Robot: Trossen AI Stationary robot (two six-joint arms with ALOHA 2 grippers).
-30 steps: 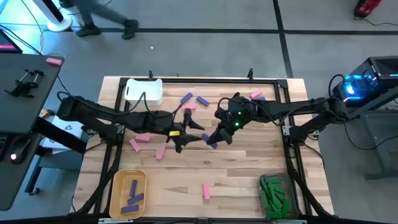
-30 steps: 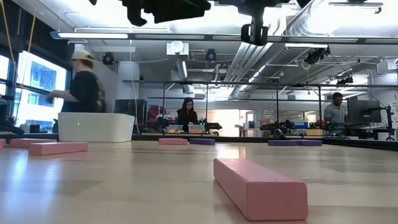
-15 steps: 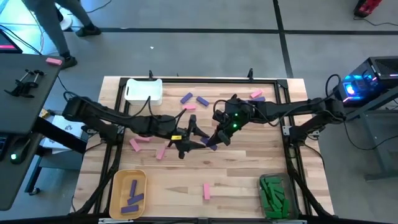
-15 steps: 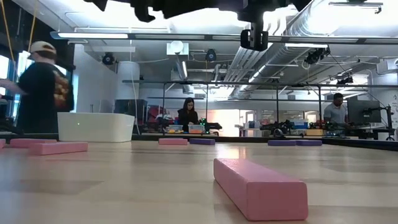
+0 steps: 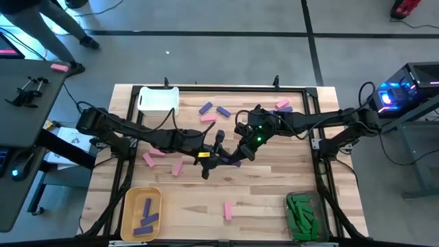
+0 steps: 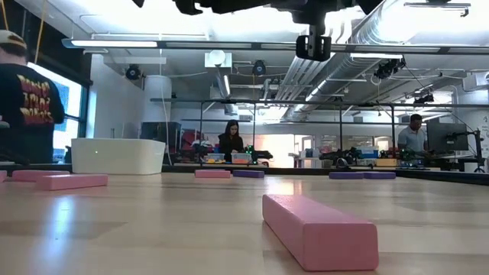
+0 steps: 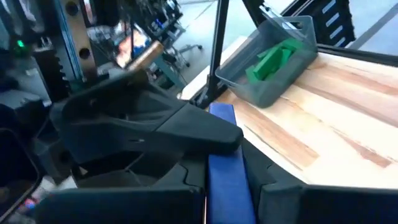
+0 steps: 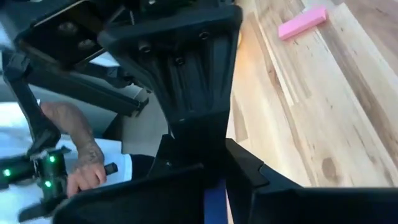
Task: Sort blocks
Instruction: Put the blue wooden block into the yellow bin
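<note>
Purple block (image 5: 232,160) up off the desk (image 5: 274,185) at mid-desk, pinched from both ends: left gripper (image 5: 221,156) w/ fingers clamped on one end, right gripper (image 5: 238,156) w/ fingers shut on the other. Same block seen betw. left fingers (image 7: 217,134) in left wrist view, a sliver of it betw. right fingers (image 8: 249,168) in right wrist view. Both arms reaching in toward centre, meeting nose to nose.

Pink blocks scattered: one near front edge (image 5: 228,210), three left of centre (image 5: 153,155), one by far edge (image 5: 208,118). More purple blocks near far edge (image 5: 213,109), pink + purple pair at far right (image 5: 283,105). Yellow bin (image 5: 128,206) at front left w/ purple blocks inside (image 5: 147,221). Clear bin (image 5: 300,211) at front right holding green blocks (image 5: 300,213). White bin (image 5: 158,100) at far left. Person in dark shirt (image 6: 27,103) beyond the desk in low view, two more farther back.
</note>
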